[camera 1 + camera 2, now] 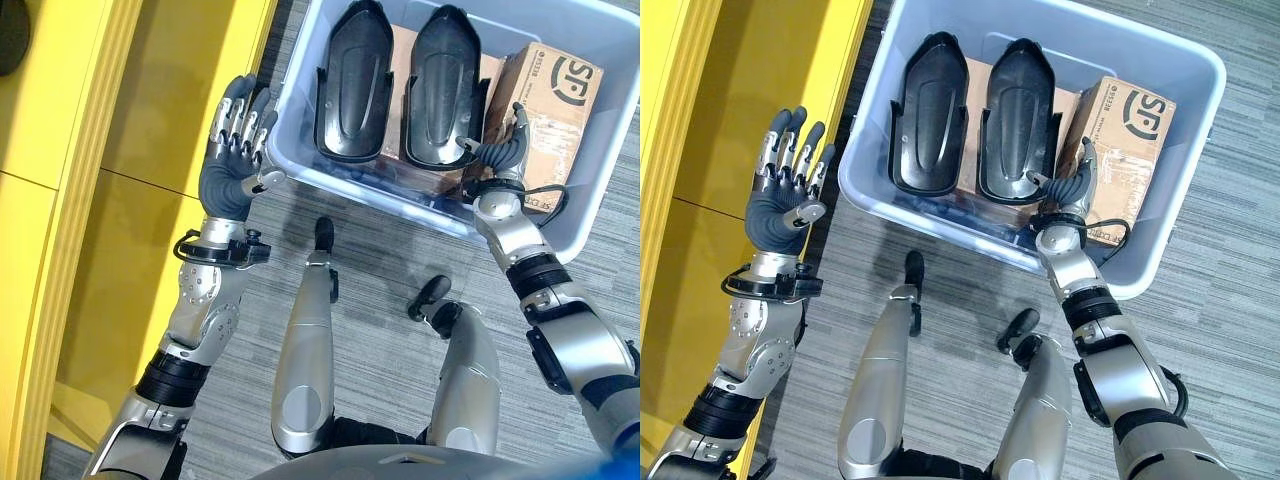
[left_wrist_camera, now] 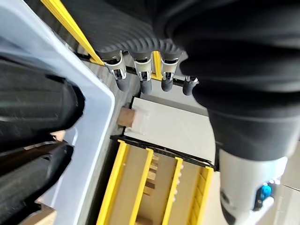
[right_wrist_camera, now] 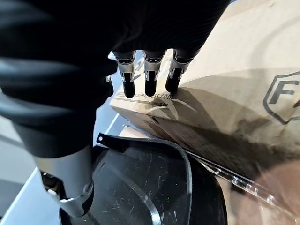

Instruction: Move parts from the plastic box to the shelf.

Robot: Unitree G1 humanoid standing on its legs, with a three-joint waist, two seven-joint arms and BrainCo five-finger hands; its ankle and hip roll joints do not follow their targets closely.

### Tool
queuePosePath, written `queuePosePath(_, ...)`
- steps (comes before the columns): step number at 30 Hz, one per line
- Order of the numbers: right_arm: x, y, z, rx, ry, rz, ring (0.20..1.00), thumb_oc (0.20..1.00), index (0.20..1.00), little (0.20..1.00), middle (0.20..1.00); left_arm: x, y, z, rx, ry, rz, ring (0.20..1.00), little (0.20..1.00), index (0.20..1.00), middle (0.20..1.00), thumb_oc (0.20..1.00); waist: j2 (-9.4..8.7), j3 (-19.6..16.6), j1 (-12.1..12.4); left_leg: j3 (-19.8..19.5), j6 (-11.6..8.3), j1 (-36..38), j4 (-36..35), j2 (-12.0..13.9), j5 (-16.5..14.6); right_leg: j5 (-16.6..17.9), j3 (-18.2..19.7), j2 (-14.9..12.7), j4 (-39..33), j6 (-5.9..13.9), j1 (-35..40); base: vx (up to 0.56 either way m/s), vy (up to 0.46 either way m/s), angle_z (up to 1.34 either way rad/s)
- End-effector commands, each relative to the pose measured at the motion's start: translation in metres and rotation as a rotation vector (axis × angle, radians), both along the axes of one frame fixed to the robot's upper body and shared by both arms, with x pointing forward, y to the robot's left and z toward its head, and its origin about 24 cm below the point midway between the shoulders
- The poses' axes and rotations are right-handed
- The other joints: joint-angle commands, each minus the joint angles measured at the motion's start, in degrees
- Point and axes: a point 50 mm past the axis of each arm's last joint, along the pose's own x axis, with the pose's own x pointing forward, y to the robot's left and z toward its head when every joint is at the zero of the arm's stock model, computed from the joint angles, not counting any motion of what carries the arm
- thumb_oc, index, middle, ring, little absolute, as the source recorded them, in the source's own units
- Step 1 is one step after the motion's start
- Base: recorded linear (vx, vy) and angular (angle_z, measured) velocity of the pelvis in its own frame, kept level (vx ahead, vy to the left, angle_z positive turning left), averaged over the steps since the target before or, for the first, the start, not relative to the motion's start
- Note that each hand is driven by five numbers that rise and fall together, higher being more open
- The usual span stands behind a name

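Black parts (image 1: pixel 972 120) are seen lying unmoved in the plastic box (image 1: pixel 1160 250), just beside the right robot hand (image 1: pixel 1072 190), loosely open, nothing gripped; the left robot hand (image 1: pixel 785 200) is open outside.

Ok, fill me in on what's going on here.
The robot stands over a pale plastic box holding two black moulded parts side by side and a cardboard carton. Its right hand is down inside the box, fingers straight between the nearer black part and the carton, gripping nothing. Its left hand is open outside the box, beside the yellow shelf. Both parts remain in the box.
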Motion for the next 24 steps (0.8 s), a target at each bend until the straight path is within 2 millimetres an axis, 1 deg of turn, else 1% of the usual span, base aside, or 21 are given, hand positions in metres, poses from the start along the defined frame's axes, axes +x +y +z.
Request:
queuePosePath(1, -0.001, -0.014, 0.040, -0.377, -0.117, -0.139, 1.000, 1.000, 1.000, 1.000, 1.000, -0.007, -0.006, 0.017, -0.025, -0.104, -0.055, 1.000, 1.000, 1.000, 1.000, 1.000, 3.22, -2.43, 1.82, 0.24, 2.91, -1.03, -3.37, -3.68, -0.59, 0.67, -0.69, 1.51, 4.53, 1.89, -0.19, 0.00, 0.001, 0.14)
queuePosePath(3, 0.001, -0.012, 0.054, -0.604, -0.142, -0.193, 1.000, 1.000, 1.000, 1.000, 1.000, -0.006, -0.007, 0.018, -0.022, -0.104, -0.064, 1.000, 1.000, 1.000, 1.000, 1.000, 3.23, -2.43, 2.40, 0.03, 2.93, -1.34, -3.15, -3.74, -0.52, 0.85, -1.12, 1.25, 4.66, 2.08, -0.16, 0.00, -0.007, 0.09)
queuePosePath(5, 0.003, -0.010, 0.063, -0.739, -0.139, -0.224, 1.000, 1.000, 1.000, 1.000, 1.000, -0.005, -0.008, 0.019, -0.027, -0.100, -0.078, 1.000, 1.000, 1.000, 1.000, 1.000, 3.20, -2.43, 2.81, -0.21, 2.97, -1.59, -3.05, -3.82, -0.47, 1.05, -1.58, 1.06, 4.74, 2.28, -0.12, 0.01, -0.030, 0.05)
queuePosePath(6, 0.004, -0.010, 0.070, -0.848, -0.145, -0.256, 1.000, 1.000, 1.000, 1.000, 1.000, -0.005, -0.009, 0.018, -0.022, -0.098, -0.089, 1.000, 1.000, 1.000, 1.000, 1.000, 3.02, -2.43, 3.26, -0.42, 2.98, -1.76, -3.10, -3.82, -0.40, 1.29, -2.02, 0.94, 4.49, 2.47, 0.06, 0.00, -0.047, 0.07)
queuePosePath(7, 0.004, -0.010, 0.072, -0.875, -0.150, -0.263, 1.000, 1.000, 1.000, 1.000, 1.000, -0.005, -0.009, 0.018, -0.018, -0.100, -0.091, 1.000, 1.000, 1.000, 1.000, 1.000, 2.92, -2.43, 3.39, -0.46, 2.97, -1.78, -3.17, -3.77, -0.35, 1.39, -2.15, 0.92, 4.39, 2.53, 0.13, 0.00, -0.073, 0.09)
queuePosePath(8, 0.006, -0.008, 0.077, -0.982, -0.151, -0.286, 1.000, 1.000, 1.000, 1.000, 1.000, -0.005, -0.009, 0.019, -0.007, -0.107, -0.100, 1.000, 1.000, 1.000, 1.000, 1.000, 2.52, -2.43, 3.87, -0.60, 2.97, -2.04, -3.37, -3.56, -0.14, 1.85, -2.83, 0.82, 3.85, 2.85, 0.42, 0.00, -0.055, 0.09)
queuePosePath(10, 0.006, -0.008, 0.077, -1.044, -0.147, -0.299, 1.000, 1.000, 1.000, 1.000, 1.000, -0.005, -0.008, 0.019, -0.009, -0.107, -0.107, 1.000, 1.000, 1.000, 1.000, 1.000, 2.32, -2.43, 4.06, -0.66, 3.01, -2.19, -3.42, -3.46, -0.11, 2.04, -3.07, 0.85, 3.60, 2.95, 0.47, 0.00, -0.044, 0.10)
queuePosePath(11, 0.007, -0.006, 0.078, -1.127, -0.139, -0.311, 1.000, 1.000, 1.000, 1.000, 1.000, -0.005, -0.007, 0.019, -0.007, -0.107, -0.110, 1.000, 1.000, 1.000, 1.000, 1.000, 2.14, -2.43, 4.29, -0.73, 3.00, -2.24, -3.57, -3.40, -0.04, 2.20, -3.28, 0.87, 3.42, 3.10, 0.54, 0.00, -0.031, 0.06)
queuePosePath(12, 0.007, -0.006, 0.078, -1.164, -0.127, -0.317, 1.000, 1.000, 1.000, 1.000, 1.000, -0.004, -0.007, 0.019, -0.006, -0.107, -0.110, 1.000, 1.000, 1.000, 1.000, 1.000, 2.06, -2.43, 4.38, -0.81, 3.00, -2.33, -3.60, -3.38, 0.00, 2.29, -3.41, 0.86, 3.32, 3.19, 0.57, 0.00, -0.033, 0.01)
queuePosePath(17, 0.013, -0.004, 0.068, -1.345, -0.035, -0.316, 1.000, 1.000, 1.000, 1.000, 1.000, -0.003, -0.004, 0.016, 0.005, -0.105, -0.123, 1.000, 1.000, 1.000, 1.000, 1.000, 1.68, -2.43, 5.37, -1.10, 3.01, -2.83, -3.90, -3.05, 0.16, 2.66, -4.33, 0.66, 2.86, 3.55, 0.69, 0.00, -0.015, 0.04)
queuePosePath(18, 0.014, -0.006, 0.057, -1.293, 0.043, -0.317, 1.000, 1.000, 1.000, 1.000, 1.000, -0.003, -0.003, 0.015, 0.017, -0.110, -0.125, 1.000, 1.000, 1.000, 1.000, 1.000, 1.51, -2.43, 5.89, -1.37, 3.01, -3.25, -3.90, -2.87, 0.33, 2.94, -4.91, 0.52, 2.80, 3.84, 0.68, 0.00, -0.043, 0.14)
queuePosePath(19, 0.014, -0.007, 0.055, -1.275, 0.050, -0.320, 1.000, 1.000, 1.000, 1.000, 1.000, -0.003, -0.002, 0.015, 0.016, -0.110, -0.125, 1.000, 1.000, 1.000, 1.000, 1.000, 1.52, -2.43, 5.93, -1.39, 3.02, -3.30, -3.90, -2.87, 0.35, 2.97, -4.95, 0.51, 2.79, 3.85, 0.67, 0.00, -0.043, 0.12)
queuePosePath(22, 0.014, -0.012, 0.045, -1.151, 0.110, -0.330, 1.000, 1.000, 1.000, 1.000, 1.000, -0.003, -0.002, 0.016, 0.018, -0.116, -0.126, 1.000, 1.000, 1.000, 1.000, 1.000, 1.59, -2.43, 6.22, -1.49, 3.12, -3.58, -4.11, -2.95, 0.44, 3.16, -5.25, 0.45, 2.67, 4.01, 0.53, -0.01, -0.013, 0.04)
queuePosePath(23, 0.015, -0.015, 0.034, -0.993, 0.170, -0.308, 1.000, 1.000, 1.000, 1.000, 1.000, -0.003, -0.002, 0.015, 0.011, -0.114, -0.133, 1.000, 1.000, 1.000, 1.000, 1.000, 1.70, -2.43, 6.40, -1.56, 3.12, -3.82, -4.29, -2.95, 0.54, 3.19, -5.45, 0.53, 2.54, 4.06, 0.48, 0.00, 0.000, 0.00)
queuePosePath(24, 0.015, -0.016, 0.030, -0.936, 0.189, -0.304, 1.000, 1.000, 1.000, 1.000, 1.000, -0.003, -0.002, 0.015, 0.010, -0.115, -0.132, 1.000, 1.000, 1.000, 1.000, 1.000, 1.76, -2.43, 6.44, -1.56, 3.10, -3.92, -4.38, -2.94, 0.61, 3.20, -5.50, 0.55, 2.52, 4.07, 0.42, 0.00, 0.000, 0.00)
